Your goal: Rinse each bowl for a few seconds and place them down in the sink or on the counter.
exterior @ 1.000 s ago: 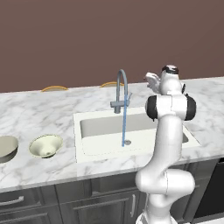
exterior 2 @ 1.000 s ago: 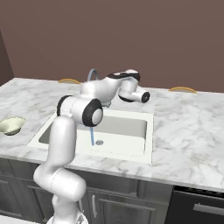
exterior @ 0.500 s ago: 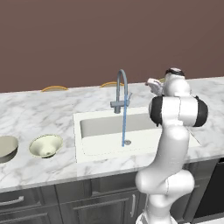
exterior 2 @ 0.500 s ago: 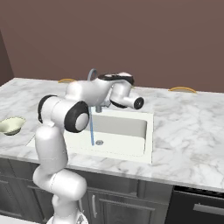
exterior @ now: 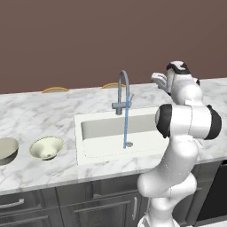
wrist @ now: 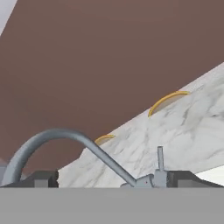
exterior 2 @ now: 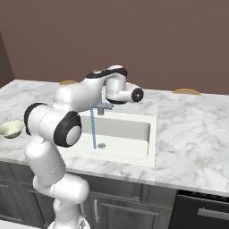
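Left base view: water runs in a thin blue stream (exterior: pixel 126 124) from the grey gooseneck faucet (exterior: pixel 123 92) into the white sink (exterior: pixel 116 134), falling just beside the round drain (exterior: pixel 129 144). The Franka arm's gripper (exterior: pixel 160 80) stands raised to the right of the faucet, above the back of the marble tabletop (exterior: pixel 40 115), its jaws spread about as wide as they go and holding nothing. Half a second earlier the wrist sat at much the same height while the elbow has swung further right, so the arm appears to be folding away from the tap with the water left on. The 2 bowls wait well to the left of the sink: the cream bowl (exterior: pixel 46 147) upright on the tabletop, the grey-beige bowl (exterior: pixel 6 149) just beside it at the frame's edge.

Right base view: the hand hangs over the sink's rear rim, level with the faucet, and the cream bowl shows at the far left.

Hand view: the camera looks along the faucet's curved neck and upright lever (wrist: pixel 160 158) toward the brown wall (wrist: pixel 87 57).

With the water flowing and neither bowl touched, rinsing has not begun; fetching the first bowl looks like the next step.
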